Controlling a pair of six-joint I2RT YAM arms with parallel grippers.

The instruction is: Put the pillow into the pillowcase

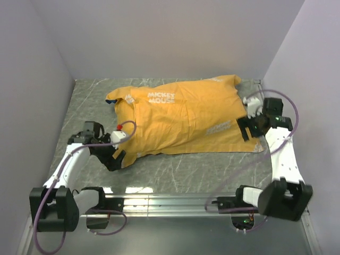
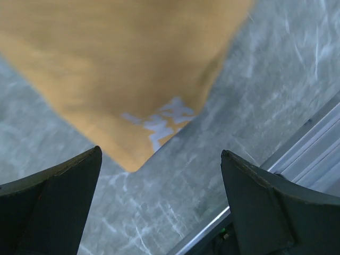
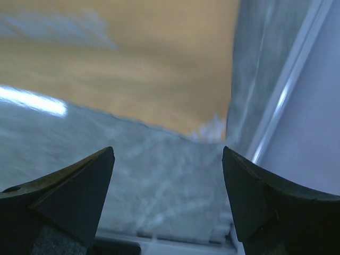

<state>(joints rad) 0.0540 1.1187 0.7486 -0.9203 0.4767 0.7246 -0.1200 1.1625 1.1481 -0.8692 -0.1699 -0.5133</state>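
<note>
From above, the pillowcase (image 1: 180, 119) lies orange face up across the middle of the bench (image 1: 186, 164), white lettering showing. Its left part swells plump, while the near right part lies flat. We see no white of the pillow anywhere, so we judge it to sit inside the case, hidden by the cloth. The left gripper (image 1: 113, 158) hangs at the case's near left corner and the right gripper (image 1: 248, 129) at its right edge. One arm to each end looks to us like the placing for pulling the cloth along and straightening it.

On the left wrist camera, the jaws stand wide apart with nothing between them. A corner of the orange cloth with blurred white print lies on the bench just ahead of the dark fingers (image 2: 58, 202), not touched.

On the right wrist camera, the jaws are likewise apart and empty. The case's edge and corner lie beyond them on the grey surface, close to the wall (image 3: 319, 133). Whether the open end is fully drawn over the pillow, we cannot tell.
</note>
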